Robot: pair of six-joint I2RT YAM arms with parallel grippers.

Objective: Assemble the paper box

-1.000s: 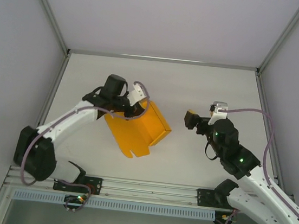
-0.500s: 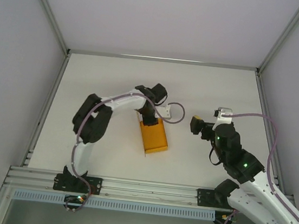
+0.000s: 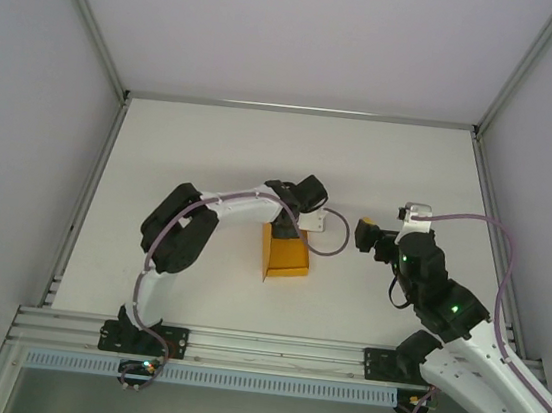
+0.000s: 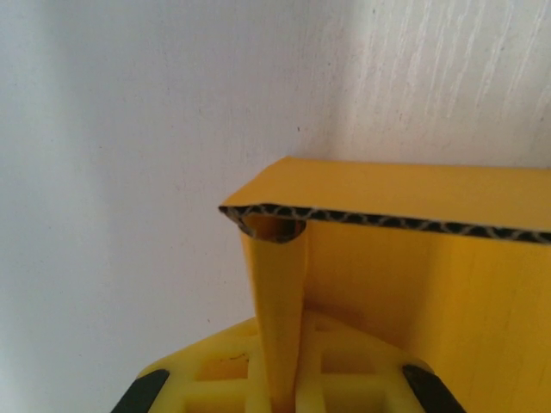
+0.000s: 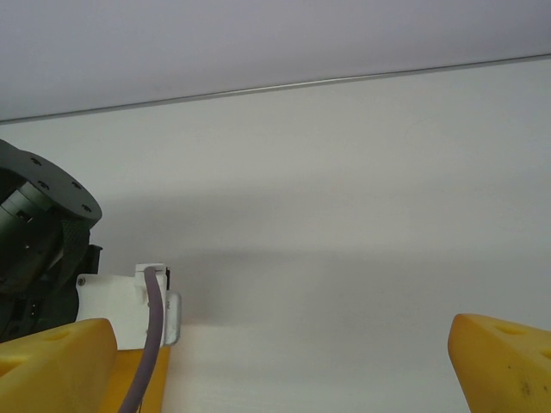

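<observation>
- Step: mid-fold, by my read. The paper box [image 3: 287, 255] lies on the table [image 3: 213, 148] at the centre of the top view. It is partly folded, with its long side running up-down and what looks like a raised wall along its left side.
- The left gripper [image 3: 287, 220] is at the box's upper end, clenched on a thin upright flap [image 4: 277, 318]. In the left wrist view the flap runs down between the yellow fingers [image 4: 215, 374].
- The right gripper [image 3: 363, 235] hovers to the right of the box, apart from it, and is released. Its fingers [image 5: 53, 361] sit at the two lower corners of the right wrist view with nothing between them.
- Next move, my guess: fold the pinched flap over and tuck it. The right gripper would come in to brace the far wall so the box doesn't slide. Light grip needed, since the card probably creases easily.
- Material: bright orange-yellow corrugated card, with fluting visible along the cut edge in the left wrist view. Faces are smooth and matte, and there is a small curl at the corner where flap meets panel.
- Table: white, matte, faint grain. A purple cable [image 5: 151, 318] crosses the lower left of the right wrist view.
</observation>
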